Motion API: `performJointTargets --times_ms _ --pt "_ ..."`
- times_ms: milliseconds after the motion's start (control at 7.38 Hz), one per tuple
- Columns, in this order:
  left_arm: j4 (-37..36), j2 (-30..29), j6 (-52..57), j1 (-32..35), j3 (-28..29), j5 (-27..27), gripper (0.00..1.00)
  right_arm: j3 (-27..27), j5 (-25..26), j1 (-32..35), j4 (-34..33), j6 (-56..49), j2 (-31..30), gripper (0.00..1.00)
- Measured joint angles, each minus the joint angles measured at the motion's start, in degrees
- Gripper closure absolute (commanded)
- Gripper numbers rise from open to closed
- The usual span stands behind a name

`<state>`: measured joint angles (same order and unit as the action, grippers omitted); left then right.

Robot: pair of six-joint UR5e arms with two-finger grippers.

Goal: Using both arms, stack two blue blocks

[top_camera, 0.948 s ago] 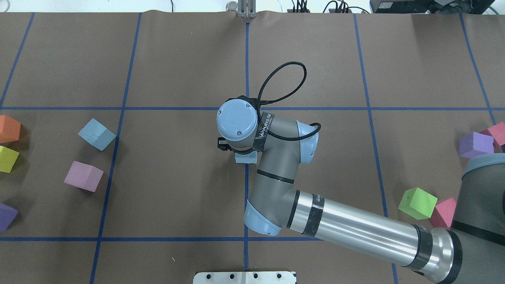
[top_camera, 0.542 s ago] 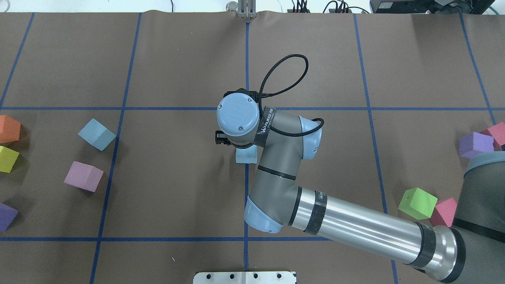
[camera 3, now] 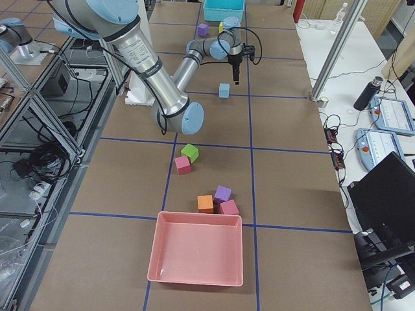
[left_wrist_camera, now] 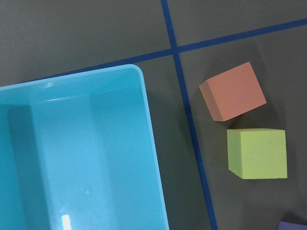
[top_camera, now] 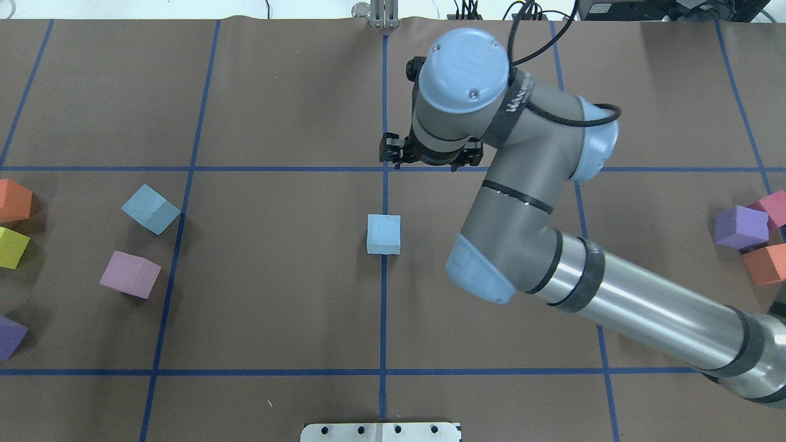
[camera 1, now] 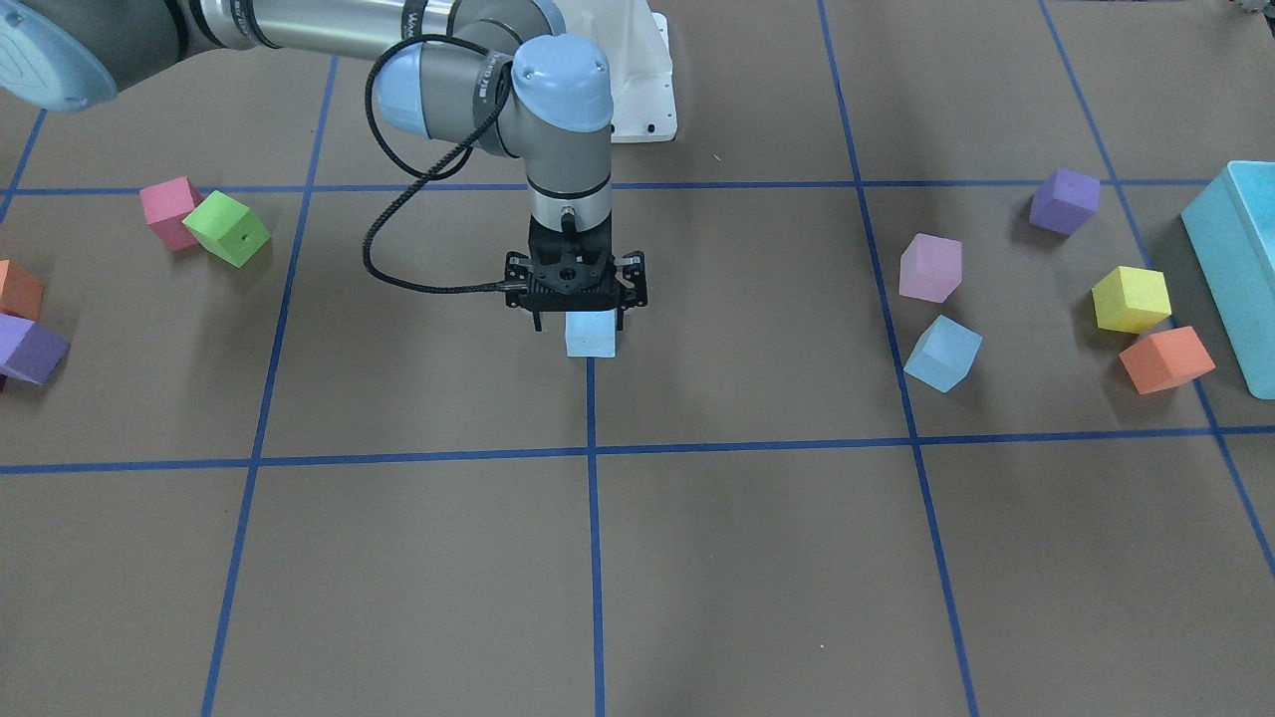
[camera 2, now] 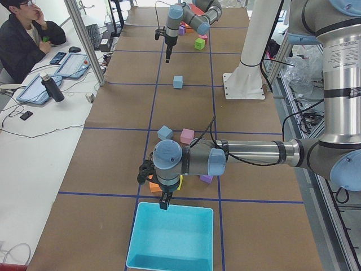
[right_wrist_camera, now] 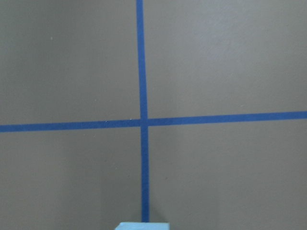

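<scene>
One blue block [top_camera: 384, 234] sits flat on the centre tape line; it also shows in the front view [camera 1: 590, 334], the side views [camera 2: 178, 82] [camera 3: 224, 89] and at the bottom edge of the right wrist view [right_wrist_camera: 142, 226]. The other blue block [top_camera: 150, 209] [camera 1: 942, 354] lies tilted at the left. My right gripper [top_camera: 430, 161] [camera 1: 578, 324] is open, empty and raised above the table by the centre block, apart from it. My left gripper [camera 2: 163, 204] hangs over the turquoise box's near rim; it is open.
The turquoise box [camera 2: 172, 237] [left_wrist_camera: 72, 158] stands at the left end, with orange [left_wrist_camera: 232, 91] and yellow-green [left_wrist_camera: 257, 153] cubes beside it. Pink [top_camera: 130, 274] and purple [top_camera: 9, 336] cubes lie left. Purple [top_camera: 740, 226] and orange [top_camera: 764, 264] cubes lie right, near a pink tray [camera 3: 198, 247].
My right arm has lifted off the centre blue block and swung toward the table's far side. The block stays on the tape line, now fully uncovered.
</scene>
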<state>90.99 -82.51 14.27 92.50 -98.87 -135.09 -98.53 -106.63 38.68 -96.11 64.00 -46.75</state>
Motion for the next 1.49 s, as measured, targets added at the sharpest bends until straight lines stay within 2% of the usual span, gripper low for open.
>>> performJointTargets --times_ms 271,542,813,948,1219,1490 --pt "2.31 -2.76 -0.02 -0.09 -1.87 -0.05 0.01 -2.49 -5.31 8.98 0.01 -11.73 -7.30 0.00" --pt "14.02 -6.74 -0.75 -0.42 0.53 -0.35 0.01 -1.40 -11.56 19.71 0.93 -25.98 -13.62 0.00" --pt "20.75 -11.55 -13.31 -3.01 1.34 -3.12 0.01 -0.30 -15.49 28.69 1.29 -40.95 -21.08 0.00" --pt "21.65 -14.31 -19.37 -6.38 1.34 -3.67 0.01 -0.09 -18.07 33.52 1.31 -47.79 -25.26 0.00" --pt "24.31 -17.48 -23.02 -15.41 1.27 -2.01 0.01 0.02 -23.03 42.11 1.34 -58.91 -33.31 0.00" --pt "26.27 -19.38 -25.52 -25.01 1.81 1.69 0.01 -0.24 -24.59 47.48 2.65 -65.86 -41.98 0.00"
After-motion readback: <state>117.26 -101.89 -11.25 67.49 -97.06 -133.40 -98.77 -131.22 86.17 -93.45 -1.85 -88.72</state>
